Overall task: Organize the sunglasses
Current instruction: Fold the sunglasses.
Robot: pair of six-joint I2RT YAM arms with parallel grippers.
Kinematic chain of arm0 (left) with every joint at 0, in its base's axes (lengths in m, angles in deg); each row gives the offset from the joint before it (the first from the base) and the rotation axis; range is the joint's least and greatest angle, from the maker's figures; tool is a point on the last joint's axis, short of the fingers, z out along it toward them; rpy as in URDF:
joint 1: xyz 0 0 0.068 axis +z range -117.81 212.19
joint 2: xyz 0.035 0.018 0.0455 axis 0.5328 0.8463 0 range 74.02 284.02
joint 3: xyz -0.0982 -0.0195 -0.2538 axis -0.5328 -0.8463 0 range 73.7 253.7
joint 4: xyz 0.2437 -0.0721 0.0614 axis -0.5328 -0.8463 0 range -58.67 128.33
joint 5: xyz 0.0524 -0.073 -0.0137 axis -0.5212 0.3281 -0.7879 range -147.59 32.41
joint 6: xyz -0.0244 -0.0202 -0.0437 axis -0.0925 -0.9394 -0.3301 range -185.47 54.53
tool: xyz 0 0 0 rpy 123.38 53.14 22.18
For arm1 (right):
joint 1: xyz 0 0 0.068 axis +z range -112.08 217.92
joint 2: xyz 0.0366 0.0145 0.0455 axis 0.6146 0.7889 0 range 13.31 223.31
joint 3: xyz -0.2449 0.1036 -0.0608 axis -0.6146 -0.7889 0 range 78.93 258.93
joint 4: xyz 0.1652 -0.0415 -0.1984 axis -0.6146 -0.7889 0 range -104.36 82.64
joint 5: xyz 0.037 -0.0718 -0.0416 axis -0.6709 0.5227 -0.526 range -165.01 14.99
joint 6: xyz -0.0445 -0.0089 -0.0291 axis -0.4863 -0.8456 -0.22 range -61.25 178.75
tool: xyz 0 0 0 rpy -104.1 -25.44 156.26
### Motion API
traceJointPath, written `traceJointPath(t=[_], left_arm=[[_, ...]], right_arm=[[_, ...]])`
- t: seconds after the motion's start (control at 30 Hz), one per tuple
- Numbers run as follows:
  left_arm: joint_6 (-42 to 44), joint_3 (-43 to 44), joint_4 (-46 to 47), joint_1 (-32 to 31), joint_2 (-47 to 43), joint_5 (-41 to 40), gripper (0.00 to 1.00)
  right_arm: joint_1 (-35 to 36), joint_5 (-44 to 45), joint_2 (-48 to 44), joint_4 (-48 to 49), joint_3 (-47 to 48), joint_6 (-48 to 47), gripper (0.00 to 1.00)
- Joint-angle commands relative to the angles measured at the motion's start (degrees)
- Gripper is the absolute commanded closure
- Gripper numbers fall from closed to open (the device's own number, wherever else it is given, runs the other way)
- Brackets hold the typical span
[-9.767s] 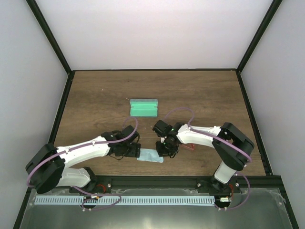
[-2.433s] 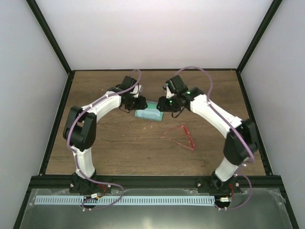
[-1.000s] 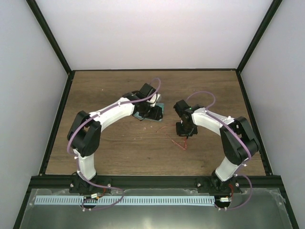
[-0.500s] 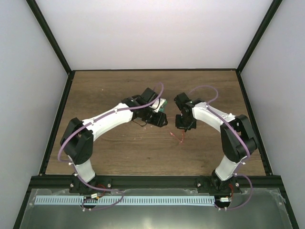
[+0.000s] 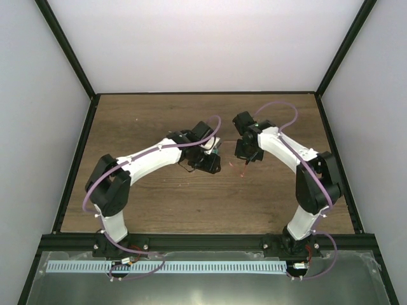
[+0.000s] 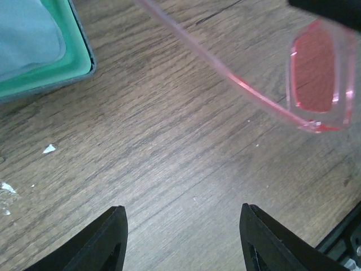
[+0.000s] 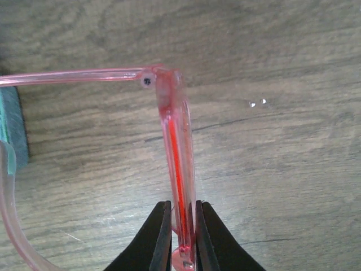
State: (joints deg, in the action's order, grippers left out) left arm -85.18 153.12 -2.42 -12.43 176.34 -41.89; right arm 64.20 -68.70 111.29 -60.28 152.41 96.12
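Wood-grain table, enclosure centre. Sunglasses: red translucent frame pinched edge-on by the right gripper, temple arm reaching left toward the green-lined case. Left gripper: fingers spread, holding nothing, sunglasses upper right beyond them.

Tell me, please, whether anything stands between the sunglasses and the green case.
Only table shows between the sunglasses and the case; a blue cloth lies inside it, and the open left gripper hangs close by.
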Motion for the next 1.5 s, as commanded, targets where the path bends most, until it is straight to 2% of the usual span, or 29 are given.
traceJointPath(t=[0.0,0.13,0.43,0.6,0.8,0.97,1.2,1.47], left_arm=[[-1.1,2.0,-1.1,-0.4,3.7,1.0,0.44],[-2.6,5.9,-0.1,-0.8,7.6,2.0,0.44],[-0.8,22.8,-3.1,-1.6,19.5,4.2,0.44],[1.8,22.3,-4.7,-1.4,18.7,2.4,0.44],[3.5,18.8,-5.1,0.1,10.2,2.2,0.44],[3.0,22.9,-5.9,4.6,6.5,1.7,0.45],[6.8,35.2,-6.2,7.8,16.1,2.3,0.45],[8.1,33.3,-3.6,5.7,21.3,1.9,0.44]], right_arm=[[-0.4,2.4,-1.9,-1.4,4.3,1.5,0.99],[-0.4,-0.6,-3.0,-0.4,2.7,1.7,0.99],[-0.4,-4.4,-6.2,1.3,-3.2,2.4,0.99],[-0.6,-4.6,-7.5,2.2,-3.9,2.2,0.99],[-3.7,-4.0,-8.9,2.1,-4.7,1.0,0.99],[-4.1,-4.7,-10.5,3.1,-7.0,0.5,0.99],[-4.1,-11.5,-14.6,7.4,-12.3,-1.8,0.99],[-4.1,-10.7,-17.6,6.3,-10.5,-2.6,0.99]])
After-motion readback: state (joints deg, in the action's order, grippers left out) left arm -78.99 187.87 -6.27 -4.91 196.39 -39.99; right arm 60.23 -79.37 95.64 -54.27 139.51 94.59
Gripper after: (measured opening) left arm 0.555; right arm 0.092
